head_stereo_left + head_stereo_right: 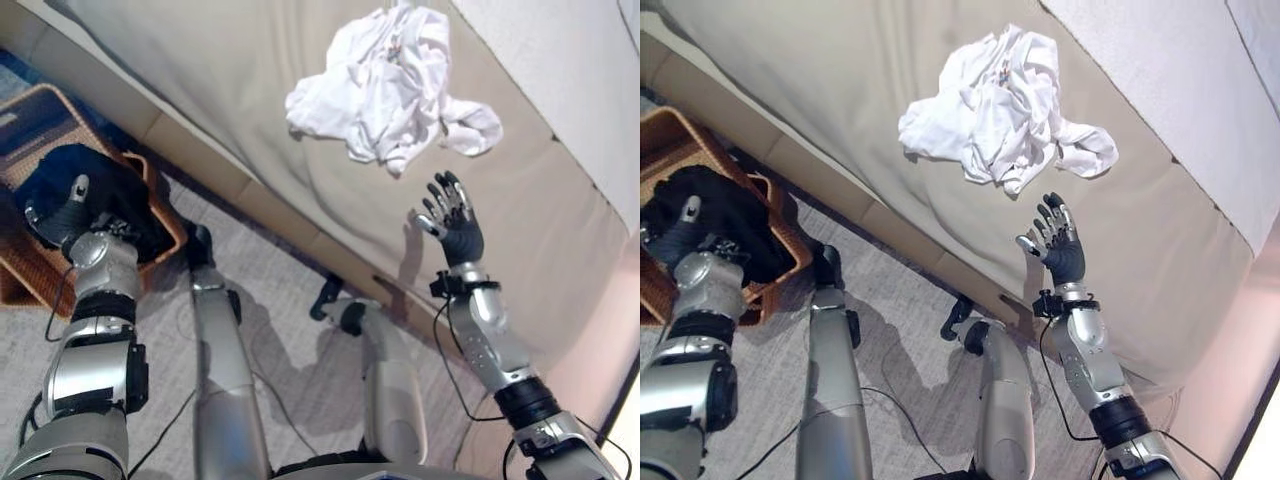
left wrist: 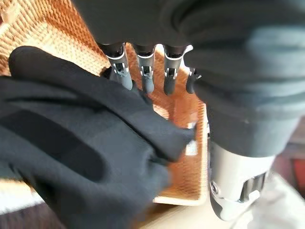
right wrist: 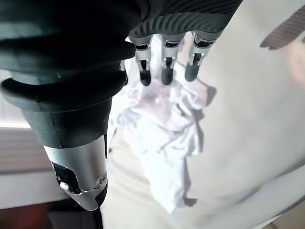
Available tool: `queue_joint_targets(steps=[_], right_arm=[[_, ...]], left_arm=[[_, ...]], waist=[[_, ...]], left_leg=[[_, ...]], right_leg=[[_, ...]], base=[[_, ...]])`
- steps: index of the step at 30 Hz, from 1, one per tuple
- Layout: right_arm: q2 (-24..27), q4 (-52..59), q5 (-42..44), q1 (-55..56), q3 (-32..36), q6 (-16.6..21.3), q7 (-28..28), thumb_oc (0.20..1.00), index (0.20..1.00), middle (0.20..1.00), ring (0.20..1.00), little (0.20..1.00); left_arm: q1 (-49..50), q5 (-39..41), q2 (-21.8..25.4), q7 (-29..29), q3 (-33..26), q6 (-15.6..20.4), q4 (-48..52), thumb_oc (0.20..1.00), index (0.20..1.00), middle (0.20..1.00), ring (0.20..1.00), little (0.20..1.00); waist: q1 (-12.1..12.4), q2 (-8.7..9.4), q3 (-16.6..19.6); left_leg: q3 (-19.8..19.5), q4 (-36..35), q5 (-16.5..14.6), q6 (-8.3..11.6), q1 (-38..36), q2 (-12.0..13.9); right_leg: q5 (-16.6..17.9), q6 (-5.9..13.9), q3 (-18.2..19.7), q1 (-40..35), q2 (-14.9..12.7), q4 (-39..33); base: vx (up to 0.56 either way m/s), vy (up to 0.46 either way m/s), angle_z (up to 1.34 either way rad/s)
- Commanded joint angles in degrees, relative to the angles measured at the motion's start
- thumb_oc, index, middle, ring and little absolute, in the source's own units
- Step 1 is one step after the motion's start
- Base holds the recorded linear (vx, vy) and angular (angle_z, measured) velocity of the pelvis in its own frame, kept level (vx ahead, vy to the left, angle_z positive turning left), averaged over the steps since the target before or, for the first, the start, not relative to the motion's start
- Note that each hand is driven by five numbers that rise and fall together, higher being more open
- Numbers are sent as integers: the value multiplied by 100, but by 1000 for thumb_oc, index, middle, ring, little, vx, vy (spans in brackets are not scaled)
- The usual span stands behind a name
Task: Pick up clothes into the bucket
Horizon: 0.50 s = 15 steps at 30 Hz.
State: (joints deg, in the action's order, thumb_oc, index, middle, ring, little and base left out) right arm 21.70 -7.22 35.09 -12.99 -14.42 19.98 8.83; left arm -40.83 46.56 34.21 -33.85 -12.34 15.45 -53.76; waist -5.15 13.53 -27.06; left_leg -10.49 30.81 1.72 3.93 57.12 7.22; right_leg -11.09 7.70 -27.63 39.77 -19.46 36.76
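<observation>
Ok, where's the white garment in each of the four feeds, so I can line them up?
Left eye: white garment crumpled top centre on the beige sofa, beyond the right hand.
Right eye: top centre, same spot.
Left wrist: not in it.
Right wrist: centre, past the fingers.
Shared landmark: the right hand just short of it.

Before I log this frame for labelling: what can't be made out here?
- Woven wicker basket: floor hidden by the dark garment; cut off at the left eye view's edge.
- Left hand: grip on the garment unclear.
- Crumpled white garment: type unreadable; right hand open, short of it.
</observation>
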Motion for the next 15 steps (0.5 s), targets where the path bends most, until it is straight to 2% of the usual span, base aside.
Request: queue_joint_targets(steps=[1,4,5,6,7,10,11,14,15], right_arm=[[11,196,33,137,434,215,132,1000,1000,1000,1000,1000],[21,172,-28,240,512,173,142,1000,1000,1000,1000,1000],[19,114,-134,325,619,129,147,1000,1000,1000,1000,1000],[25,116,-139,341,620,127,147,1000,1000,1000,1000,1000],[36,57,-212,431,754,103,155,1000,1000,1000,1000,1000],[46,-6,-303,545,870,64,161,1000,1000,1000,1000,1000],[49,-84,-390,640,1026,23,157,1000,1000,1000,1000,1000],[80,-175,-445,705,1153,5,128,1000,1000,1000,1000,1000],[95,-223,-502,783,1262,-4,92,1000,1000,1000,1000,1000]], left_arm=[[227,279,-36,-127,-288,607,562,1000,1000,1000,1000,1000],[557,123,-176,-199,-320,724,1083,1000,1000,1000,1000,1000],[897,-123,-336,-261,-315,865,1713,1000,1000,1000,1000,1000],[934,-147,-365,-289,-318,860,1761,1000,1000,1000,1000,1000],[1246,-359,-500,-353,-353,986,2333,1000,1000,1000,1000,1000],[1621,-737,-679,-455,-358,1003,2930,1000,1000,1000,1000,1000],[1946,-1183,-826,-451,-302,1006,3551,1000,1000,1000,1000,1000],[2212,-1597,-932,-438,-202,953,3997,1000,1000,1000,1000,1000],[2414,-2040,-1015,-450,-198,938,4396,1000,1000,1000,1000,1000]], waist=[[277,102,24],[353,40,26],[439,-24,46],[442,-28,37],[525,-88,51],[607,-161,56],[668,-243,99],[704,-325,127],[734,-403,221]], left_leg=[[402,290,-818,-198,-529,43],[463,22,-713,-187,-838,12],[493,-177,-648,-186,-1085,-29],[497,-204,-638,-185,-1124,-30],[509,-381,-585,-177,-1355,-79],[547,-618,-515,-159,-1667,-106],[588,-845,-434,-126,-1926,-122],[611,-1089,-338,-102,-2231,-140],[647,-1338,-260,-72,-2497,-134]], right_leg=[[1035,470,308,-80,-50,-627],[1074,452,322,-353,-23,-811],[1097,437,317,-573,-35,-949],[1103,438,315,-605,-34,-965],[1131,450,286,-810,-68,-1050],[1177,455,265,-1106,-96,-1232],[1211,469,208,-1381,-122,-1419],[1259,463,167,-1678,-116,-1639],[1298,486,152,-1901,-112,-1852]], base=[[0,0,0],[14,0,2],[23,-4,6],[54,-9,7],[24,-11,5],[37,-19,6],[26,-15,4],[45,-7,5],[56,-11,4]])
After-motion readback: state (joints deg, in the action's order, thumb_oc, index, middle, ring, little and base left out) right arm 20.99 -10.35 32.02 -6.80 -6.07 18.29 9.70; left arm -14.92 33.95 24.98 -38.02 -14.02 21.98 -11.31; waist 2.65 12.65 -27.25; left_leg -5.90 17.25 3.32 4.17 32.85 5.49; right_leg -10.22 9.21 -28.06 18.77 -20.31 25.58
